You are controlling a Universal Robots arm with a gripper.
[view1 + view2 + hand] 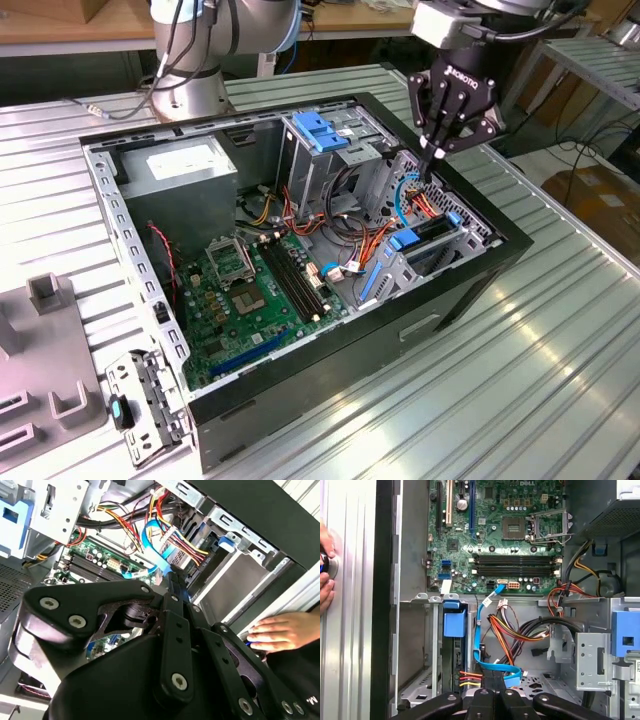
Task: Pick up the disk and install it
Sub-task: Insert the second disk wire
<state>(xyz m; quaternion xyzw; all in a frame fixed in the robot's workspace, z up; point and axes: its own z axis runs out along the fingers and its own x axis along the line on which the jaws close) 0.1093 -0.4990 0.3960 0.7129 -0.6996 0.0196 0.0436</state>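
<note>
The disk (pixel 432 232) sits in the drive cage at the exterior view's right side of the open computer case (pixel 470 290), its blue end tab (pixel 404 240) facing the motherboard. In the first wrist view the same blue tab (pixel 454 624) stands at the mouth of the slot. My gripper (pixel 432 156) hovers just above the cage, near the blue looping cable (pixel 400 196). Its fingers (pixel 485 702) are pressed together with nothing between them. In the second wrist view the fingertips (pixel 175 582) point down at the cables beside the disk's tab (pixel 227 541).
The motherboard (pixel 245 290) covers part of the case floor, with the power supply (pixel 180 175) at the back. A pale-blue latch plate (pixel 318 130) tops the tall bay. Coloured wires (pixel 510 635) cross the middle. A person's hand (pixel 277 632) rests on the table beside the case. A loose bracket (pixel 145 400) lies outside.
</note>
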